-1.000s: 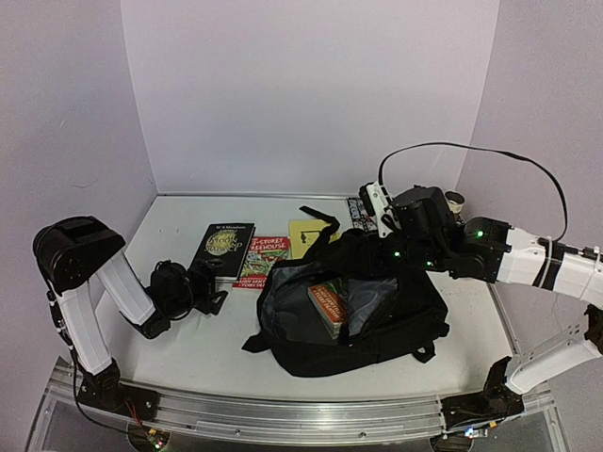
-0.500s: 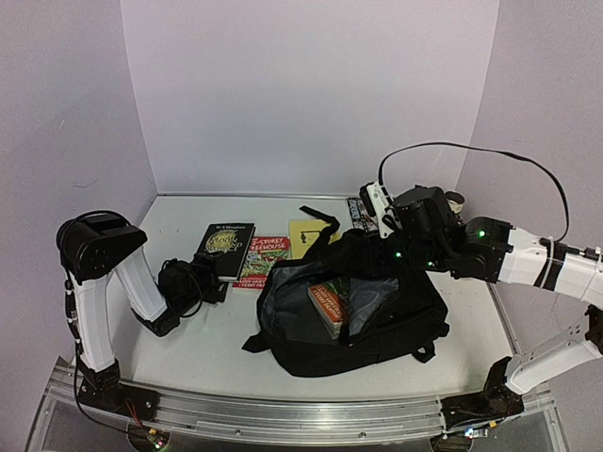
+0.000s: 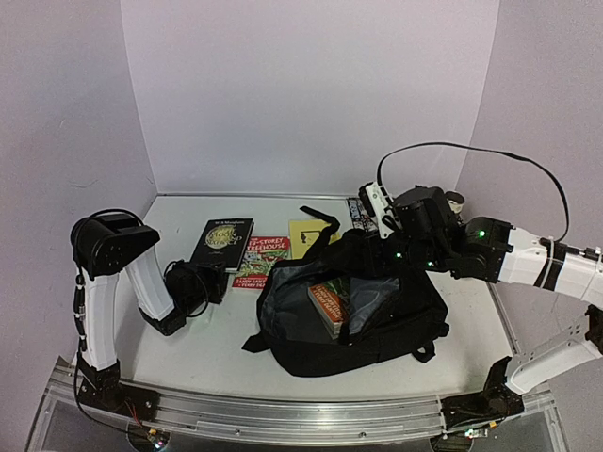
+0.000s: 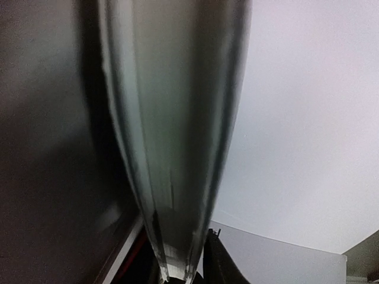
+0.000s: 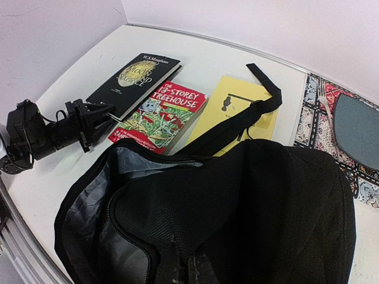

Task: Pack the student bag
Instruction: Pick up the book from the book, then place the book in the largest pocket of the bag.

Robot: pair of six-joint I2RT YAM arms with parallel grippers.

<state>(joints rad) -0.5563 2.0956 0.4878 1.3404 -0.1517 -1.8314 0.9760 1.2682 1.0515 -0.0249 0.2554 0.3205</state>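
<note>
The right end effector was closed, pinching the black fabric at the rim of the student bag. The student bag, a large soft black backpack, lay unzipped at the middle of the tabletop, with its grey lining exposed and a book inside. One strap trailed over a yellow book. The left end effector sat left of the bag and apart from it, at the near corner of a black book marked "W.S.Maugham". Whether it was clamped on that book could not be determined. Beside the black book lay a red book titled "THE 13-STOREY TREEHOUSE".
</note>
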